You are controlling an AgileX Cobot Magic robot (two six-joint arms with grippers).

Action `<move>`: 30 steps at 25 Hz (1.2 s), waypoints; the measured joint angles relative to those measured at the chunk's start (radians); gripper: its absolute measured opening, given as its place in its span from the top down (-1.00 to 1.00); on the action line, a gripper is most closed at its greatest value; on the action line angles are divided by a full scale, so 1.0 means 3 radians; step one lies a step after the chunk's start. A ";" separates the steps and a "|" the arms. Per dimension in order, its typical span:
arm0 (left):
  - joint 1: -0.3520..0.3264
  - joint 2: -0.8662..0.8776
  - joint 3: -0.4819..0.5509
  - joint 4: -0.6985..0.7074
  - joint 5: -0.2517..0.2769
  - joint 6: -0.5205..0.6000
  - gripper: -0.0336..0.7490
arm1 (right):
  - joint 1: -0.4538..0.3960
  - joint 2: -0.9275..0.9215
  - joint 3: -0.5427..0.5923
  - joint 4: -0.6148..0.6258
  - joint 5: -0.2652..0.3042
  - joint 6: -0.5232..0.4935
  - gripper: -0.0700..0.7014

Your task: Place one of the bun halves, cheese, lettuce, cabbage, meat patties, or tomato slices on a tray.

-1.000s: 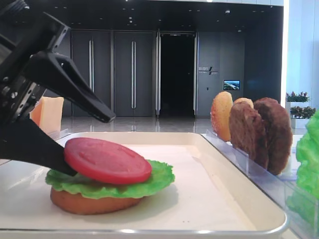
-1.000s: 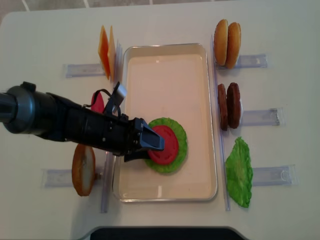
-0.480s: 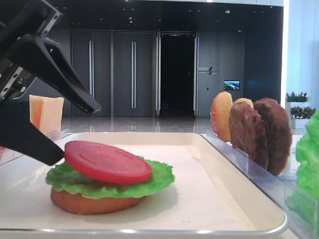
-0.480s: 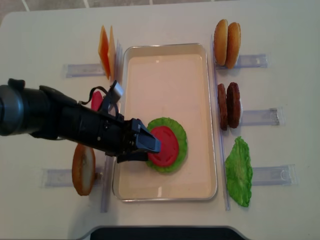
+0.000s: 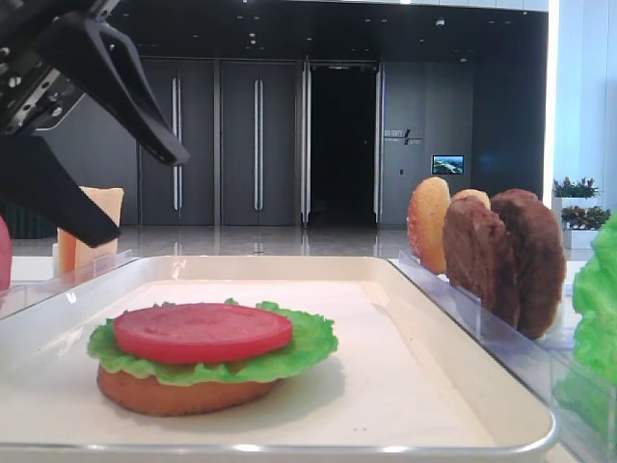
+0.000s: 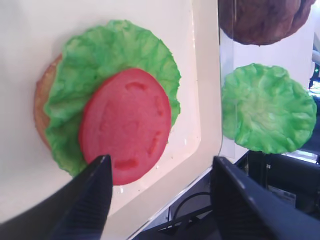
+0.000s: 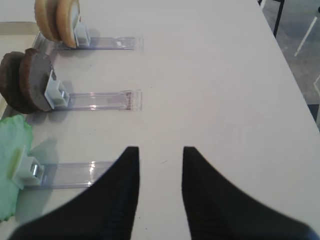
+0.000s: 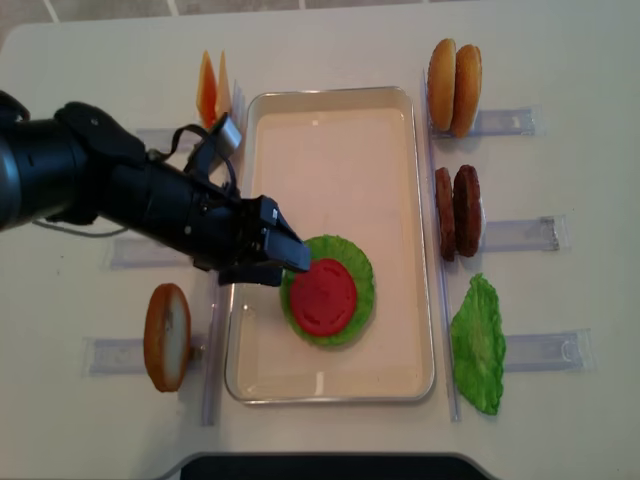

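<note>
On the cream tray (image 8: 330, 130) lies a stack: a bun half (image 5: 174, 391) at the bottom, then lettuce (image 8: 362, 270), then a flat red tomato slice (image 8: 323, 297) on top. My left gripper (image 8: 292, 262) hangs open just above and left of the stack, touching nothing. In the left wrist view the left gripper (image 6: 161, 160) has its fingers spread wide over the tomato slice (image 6: 125, 125). My right gripper (image 7: 160, 150) is open over bare table, empty. Cabbage is out of view.
Standing in clear holders (image 8: 520, 232) right of the tray are two bun halves (image 8: 455, 73), two meat patties (image 8: 458, 211) and a lettuce leaf (image 8: 478, 345). Left of the tray stand cheese slices (image 8: 212, 85) and another bun half (image 8: 167, 336).
My left gripper has let go of the tomato slice, lifted and drawn back to the left. The slice, tilted before, now lies flat on the lettuce.
</note>
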 joint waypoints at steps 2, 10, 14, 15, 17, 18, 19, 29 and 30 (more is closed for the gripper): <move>0.0000 0.0000 -0.0119 0.0160 0.0033 -0.0146 -0.29 | 0.0000 0.0000 0.0000 0.0000 0.0000 0.0000 0.21; 0.0000 -0.0057 -0.0641 0.0694 0.0278 -0.0505 -0.29 | 0.0000 0.0000 0.0000 0.0000 0.0000 0.0000 0.21; 0.0000 -0.0195 -0.0983 0.1246 0.0414 -0.0874 -0.29 | 0.0000 0.0000 0.0000 0.0000 0.0000 0.0000 0.21; 0.0000 -0.0229 -0.1067 0.1414 0.0450 -0.0976 -0.29 | 0.0000 0.0000 0.0000 0.0000 0.0000 0.0000 0.21; 0.0000 -0.0265 -0.1199 0.1751 0.0533 -0.1180 -0.29 | 0.0000 0.0000 0.0000 0.0000 0.0000 0.0000 0.21; 0.0000 -0.0272 -0.1253 0.1944 0.0560 -0.1299 -0.29 | 0.0000 0.0000 0.0000 0.0000 0.0000 0.0000 0.21; 0.0000 -0.0276 -0.1293 0.2138 0.0587 -0.1412 -0.29 | 0.0000 0.0000 0.0000 0.0000 0.0000 0.0000 0.21; 0.0541 -0.0276 -0.1341 0.2833 0.0823 -0.1690 -0.29 | 0.0000 0.0000 0.0000 0.0000 0.0000 0.0000 0.21; 0.0621 -0.0276 -0.1344 0.2910 0.0874 -0.1693 -0.29 | 0.0000 0.0000 0.0000 0.0000 0.0000 0.0000 0.21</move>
